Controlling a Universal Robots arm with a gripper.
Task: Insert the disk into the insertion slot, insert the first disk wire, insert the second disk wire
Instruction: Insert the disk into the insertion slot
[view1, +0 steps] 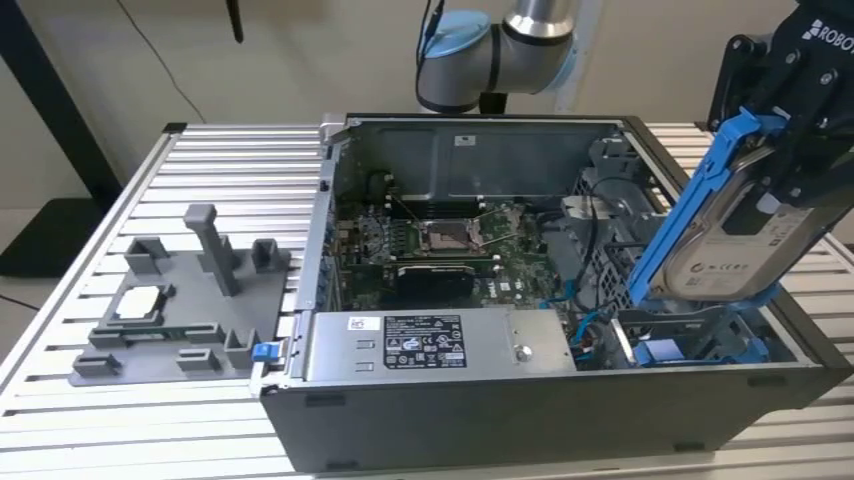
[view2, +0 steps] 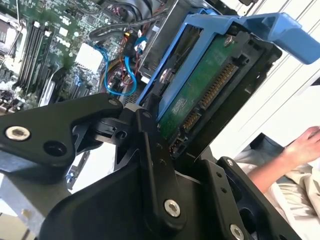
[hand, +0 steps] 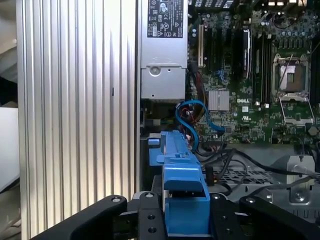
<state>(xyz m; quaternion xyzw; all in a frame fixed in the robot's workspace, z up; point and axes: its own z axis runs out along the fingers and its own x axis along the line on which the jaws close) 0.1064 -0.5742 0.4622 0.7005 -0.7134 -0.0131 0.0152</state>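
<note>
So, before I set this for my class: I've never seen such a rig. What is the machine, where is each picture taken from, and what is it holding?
It is a single robot arm with a black hand at its end. The exterior view comes from a camera off the arm; both wrist views come from cameras riding on the arm. On a slatted metal table lies an open computer case, with a grey plastic fixture beside it. The hand is shut on the disk, a silver drive in a blue carrier, held upright with its lower end by the insertion slot, not yet lying in it.
</note>
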